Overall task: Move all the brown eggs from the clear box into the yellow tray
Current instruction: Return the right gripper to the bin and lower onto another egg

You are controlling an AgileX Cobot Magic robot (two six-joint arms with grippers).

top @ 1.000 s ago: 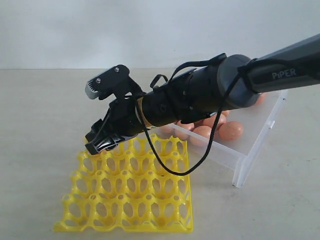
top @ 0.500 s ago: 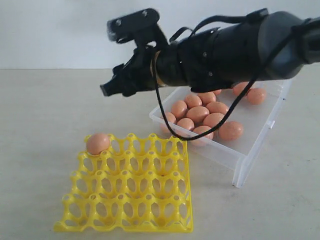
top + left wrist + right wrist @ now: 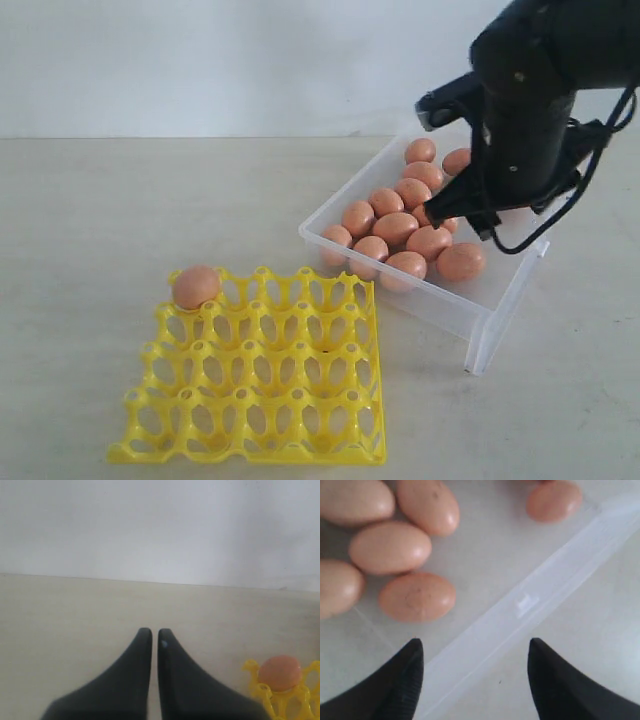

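On the pale desk [image 3: 100, 230] we see the clear box [image 3: 440, 305], shallow and translucent, at the right. Nearer us is the yellow tray [image 3: 250, 400], a lattice of round cups. The right gripper [image 3: 475, 680], at the tray's far-left corner a second ago, now hangs over the box, jaws wide and empty. The left gripper [image 3: 151, 636] shows jaws almost touching. Smooth brown eggs [image 3: 395, 228] crowd the box; one egg [image 3: 196, 286] sits in the tray's far-left cup.

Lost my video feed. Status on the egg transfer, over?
Left gripper shut, empty; right gripper open, empty, over the clear plastic box. One brown egg in a corner cup of the yellow lattice tray, others boxed. Nothing blocking.
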